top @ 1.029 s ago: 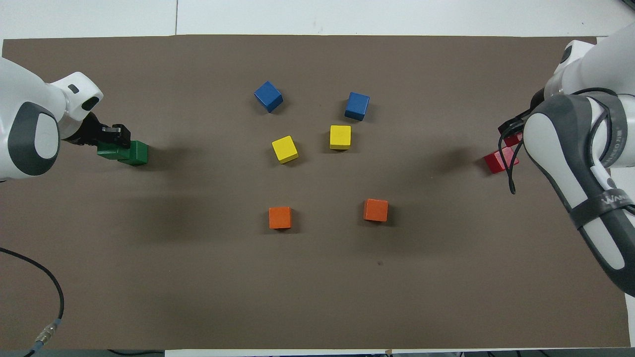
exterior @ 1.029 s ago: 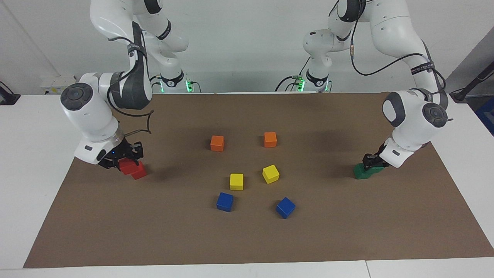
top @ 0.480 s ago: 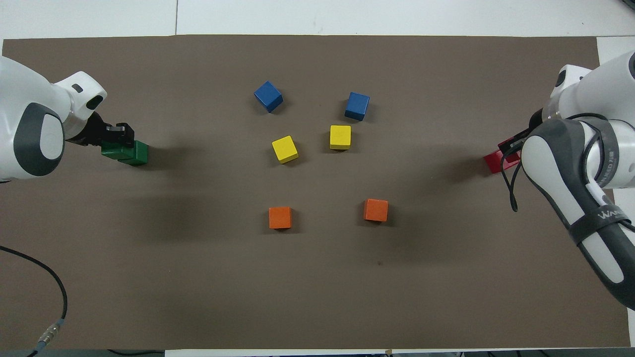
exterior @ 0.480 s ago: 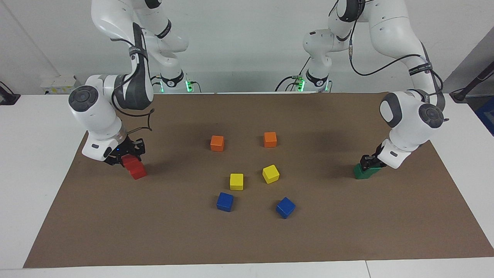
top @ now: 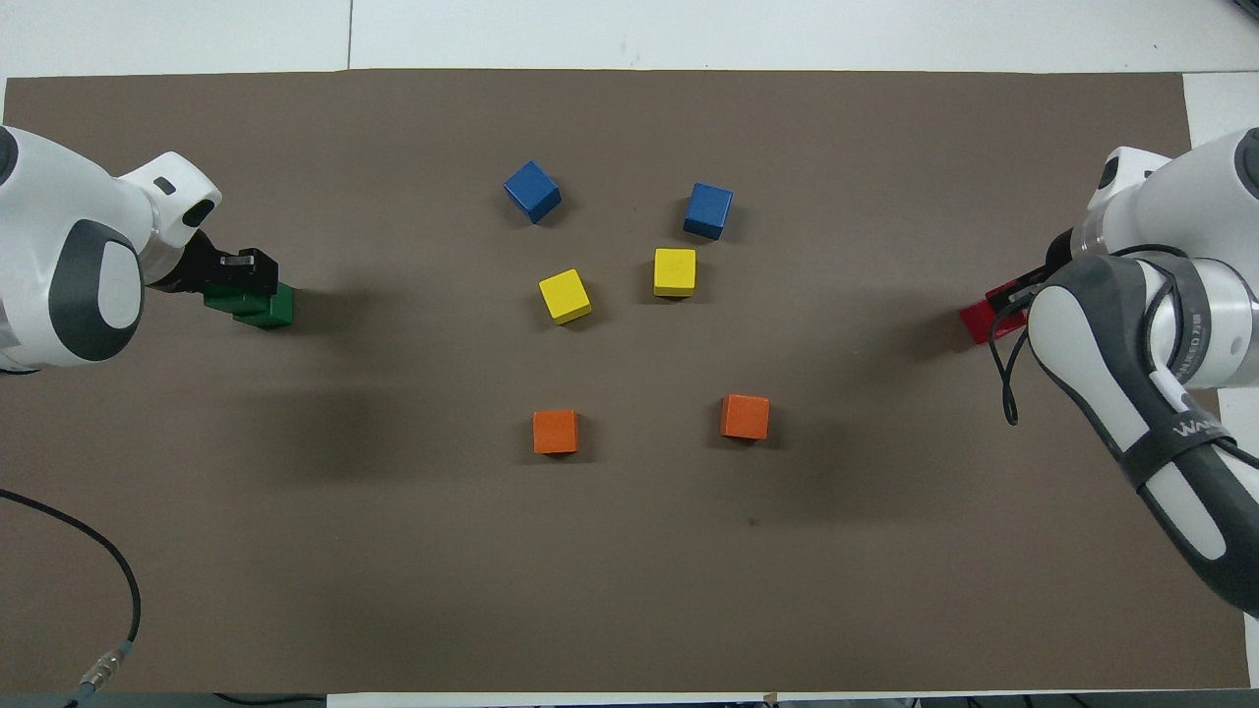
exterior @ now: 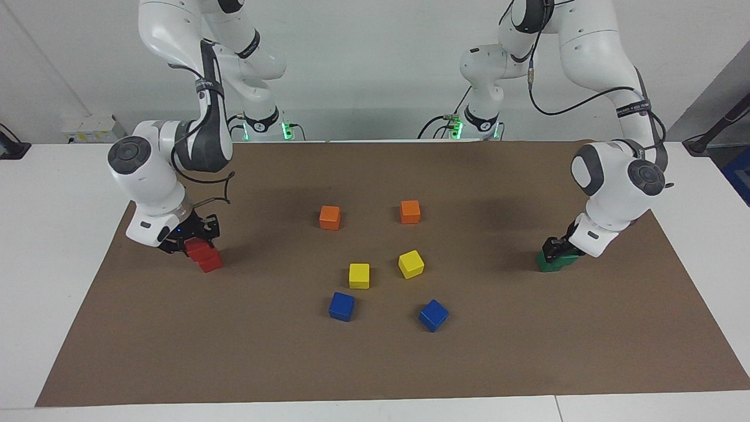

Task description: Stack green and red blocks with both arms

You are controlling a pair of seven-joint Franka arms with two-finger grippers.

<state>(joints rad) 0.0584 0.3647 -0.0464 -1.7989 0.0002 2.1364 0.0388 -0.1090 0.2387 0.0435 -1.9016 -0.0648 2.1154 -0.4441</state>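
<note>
My right gripper [exterior: 195, 240] is shut on a red block [exterior: 198, 249] that sits on or just above the second red block [exterior: 211, 264], offset toward the robots, at the right arm's end of the mat. My left gripper [exterior: 557, 250] is opening around a green block [exterior: 566, 259] that sits on or just above the second green block [exterior: 546, 266] at the left arm's end. In the overhead view the left gripper [top: 242, 278] covers part of the green blocks [top: 274, 312]. The right arm hides most of the red blocks [top: 982, 321] there.
Two orange cubes [exterior: 330, 217] [exterior: 410, 211], two yellow cubes [exterior: 359, 275] [exterior: 411, 264] and two blue cubes [exterior: 341, 306] [exterior: 433, 315] lie in the middle of the brown mat [exterior: 375, 363]. A black cable [top: 108, 575] lies at the mat's near corner by the left arm.
The right gripper carried its block down toward the table. The held red block and the upper green block now overlap their partner blocks more than before.
</note>
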